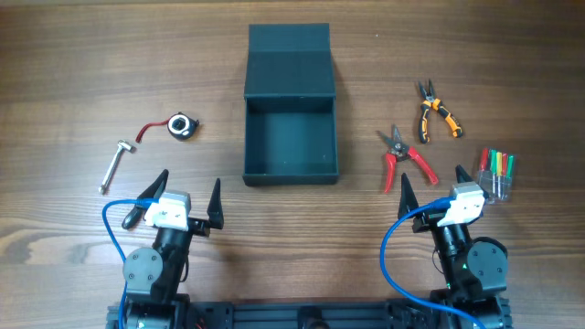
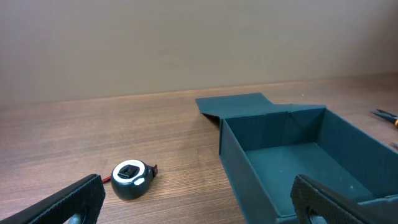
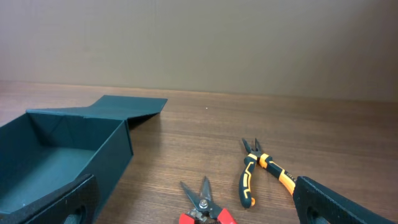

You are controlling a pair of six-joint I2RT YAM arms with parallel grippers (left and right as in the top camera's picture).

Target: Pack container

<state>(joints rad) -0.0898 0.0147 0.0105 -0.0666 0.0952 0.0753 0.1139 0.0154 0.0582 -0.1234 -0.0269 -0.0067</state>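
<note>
The container (image 1: 291, 137) sits open at the middle of the table (image 1: 73, 73), its lid flap laid flat behind it. The left gripper (image 1: 190, 179) and right gripper (image 1: 444, 185) flank its near wall, both spread wide, holding nothing, well clear of it.

overhead: fixed above the table (image 1: 55, 55), looking straight down, whole layout in frame.
left wrist: low over the tabletop, left of centre, facing forward to the far wall (image 2: 186, 43).
right wrist: same low forward look, right of centre.
shared by 2 wrist views: container (image 2: 233, 168), seen from opposite sides, and orange pliers.
shared with overhead: tape measure (image 2: 129, 179) (left wrist), orange pliers (image 3: 267, 168) (both wrists).
</note>
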